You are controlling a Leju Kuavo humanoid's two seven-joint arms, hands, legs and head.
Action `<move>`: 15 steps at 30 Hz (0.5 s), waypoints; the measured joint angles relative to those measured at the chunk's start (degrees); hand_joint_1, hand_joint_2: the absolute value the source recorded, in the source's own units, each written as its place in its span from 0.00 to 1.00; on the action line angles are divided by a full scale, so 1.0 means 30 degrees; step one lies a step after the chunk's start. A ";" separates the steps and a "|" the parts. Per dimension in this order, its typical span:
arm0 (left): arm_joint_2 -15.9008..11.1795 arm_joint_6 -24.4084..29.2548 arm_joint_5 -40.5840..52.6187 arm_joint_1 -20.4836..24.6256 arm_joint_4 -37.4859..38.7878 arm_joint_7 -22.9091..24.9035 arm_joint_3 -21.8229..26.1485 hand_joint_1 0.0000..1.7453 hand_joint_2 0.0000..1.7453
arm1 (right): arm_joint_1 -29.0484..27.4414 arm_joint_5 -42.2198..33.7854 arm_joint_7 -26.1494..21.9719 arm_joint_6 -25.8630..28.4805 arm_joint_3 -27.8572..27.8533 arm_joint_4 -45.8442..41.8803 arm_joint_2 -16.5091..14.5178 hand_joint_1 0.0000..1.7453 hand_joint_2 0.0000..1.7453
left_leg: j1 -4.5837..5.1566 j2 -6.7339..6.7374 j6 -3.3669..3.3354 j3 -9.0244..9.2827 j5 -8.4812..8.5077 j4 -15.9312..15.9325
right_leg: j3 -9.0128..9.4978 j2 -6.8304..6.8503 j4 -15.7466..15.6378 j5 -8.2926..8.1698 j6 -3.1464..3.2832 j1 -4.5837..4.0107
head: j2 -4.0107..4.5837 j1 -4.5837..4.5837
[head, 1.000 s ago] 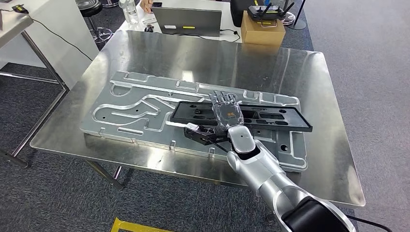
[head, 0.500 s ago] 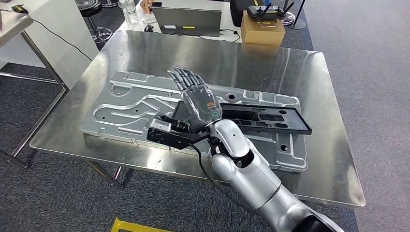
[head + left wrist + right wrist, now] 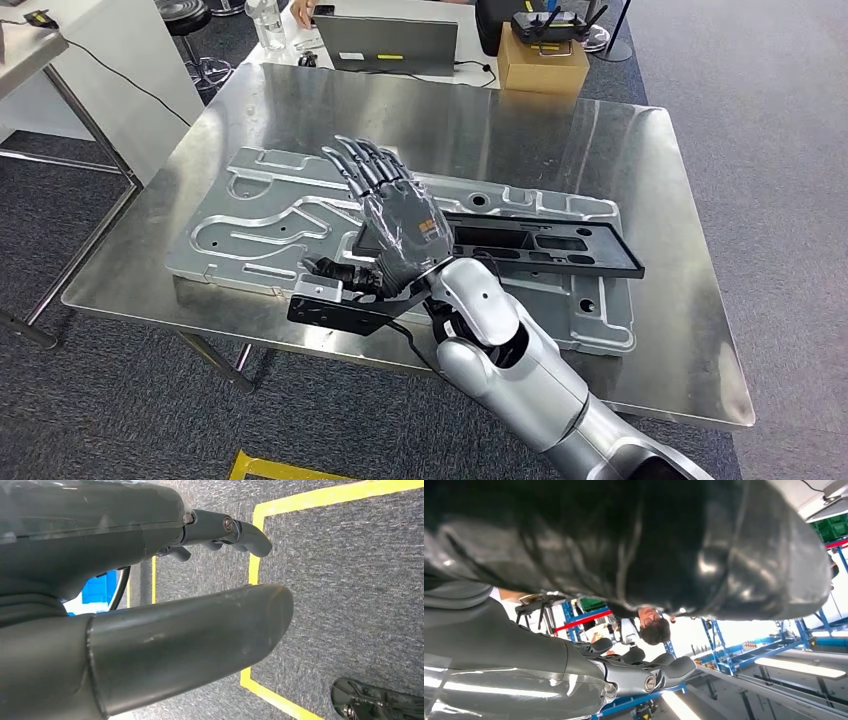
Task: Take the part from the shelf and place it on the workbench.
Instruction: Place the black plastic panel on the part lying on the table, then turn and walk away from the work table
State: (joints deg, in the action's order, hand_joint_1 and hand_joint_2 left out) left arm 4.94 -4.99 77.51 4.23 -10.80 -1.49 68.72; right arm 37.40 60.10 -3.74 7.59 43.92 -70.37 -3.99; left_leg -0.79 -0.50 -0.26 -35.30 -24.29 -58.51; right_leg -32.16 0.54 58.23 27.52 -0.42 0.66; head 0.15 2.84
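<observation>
The black frame-shaped part [image 3: 545, 245] lies flat on a silver machined plate [image 3: 250, 215] that rests on the steel workbench [image 3: 640, 150]. My right hand [image 3: 395, 225] hangs in the air over the part's left end, lifted clear of it, its fingers [image 3: 365, 165] stretched out and apart with nothing in them. The same hand [image 3: 624, 672] is seen from behind in the right wrist view, empty. My left hand [image 3: 150, 580] hangs over grey carpet, thumb and fingers apart, holding nothing.
Beyond the workbench's far edge stand a laptop [image 3: 400, 45], a cardboard box [image 3: 543, 68] with a controller on it, and a bottle [image 3: 270, 25]. A white table [image 3: 30, 50] and a stool [image 3: 190, 20] stand at the left. Yellow tape [image 3: 290, 468] marks the floor.
My right hand has come off the black part, rising and swinging left with its fingers straightened. The part stays on the plate.
</observation>
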 joint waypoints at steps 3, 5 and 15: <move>0.0000 0.0016 -0.0026 -0.0001 0.0000 0.0020 0.0011 0.00 0.00 | -0.0016 -0.0033 0.0027 0.0013 0.0169 -0.0138 0.0137 0.00 0.00 | 0.0032 -0.0001 -0.0016 -0.0003 -0.0011 -0.0008 | -0.0001 0.0001 -0.0006 -0.0003 -0.0013 0.0029 | 0.0000 0.0000; 0.0000 0.0029 -0.0036 0.0000 0.0000 0.0035 0.0022 0.00 0.00 | -0.0024 -0.0056 0.0093 0.0015 0.0251 -0.0209 0.0229 0.00 0.00 | 0.0055 -0.0001 -0.0044 -0.0006 -0.0030 -0.0020 | 0.0001 0.0001 -0.0009 -0.0001 -0.0032 0.0050 | 0.0000 0.0000; 0.0033 0.0069 -0.0106 0.0007 0.0000 0.0118 0.0117 0.00 0.00 | -0.0100 -0.0102 0.0193 0.0100 0.0300 -0.0372 0.0721 0.00 0.00 | -0.0060 0.0074 -0.0619 -0.0016 0.0267 0.0210 | -0.0565 -0.0080 0.1641 0.1372 -0.0430 0.0191 | 0.0000 -0.0006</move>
State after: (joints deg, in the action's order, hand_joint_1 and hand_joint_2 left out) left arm 5.04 -4.78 77.19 4.25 -10.80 -1.13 69.07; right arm 37.10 59.80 -3.16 7.89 44.82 -71.48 -1.83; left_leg -0.98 -0.28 -2.11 -35.35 -23.49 -57.88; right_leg -33.86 0.30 63.15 31.63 -1.71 1.23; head 0.15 2.82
